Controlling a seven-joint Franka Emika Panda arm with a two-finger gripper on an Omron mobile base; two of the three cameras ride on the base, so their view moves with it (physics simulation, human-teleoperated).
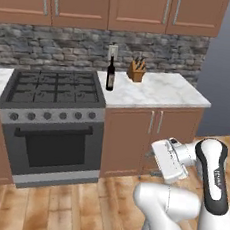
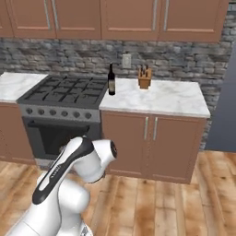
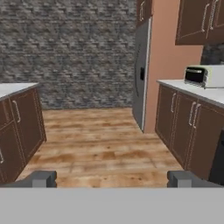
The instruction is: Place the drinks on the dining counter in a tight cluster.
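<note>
1. Claw (image 3: 112,178) stands fully open with nothing between its two dark tips; it holds no drink, which fits a moment when no pick has begun.

2. Wine bottle (image 1: 110,74), tall, dark, with a cream label, stands upright on the small marble surface (image 1: 159,91), at its edge just beside the stove (image 1: 54,93). It is well apart from the claw, higher up and across a stretch of wooden floor (image 2: 152,203). I judge it cannot be reached from here; the base would have to close in first.

3. Knife block (image 1: 136,70) sits on the same surface, a little farther along from the bottle, near the stone backsplash. It is no part of the task but crowds one side of any approach to the bottle.

4. Arm is folded low in front of the cabinet doors, the hand turned sideways. So the hand view looks along an aisle of floor rather than at the bottle: a fridge (image 3: 141,72) ahead of the claw, and off to one side a toaster oven (image 3: 204,76) on another surface.

5. Dark cabinets with a pale top (image 3: 13,89) lie on the claw's other side; whether that is the dining counter, I cannot tell. I cannot make out the other two drinks.
</note>
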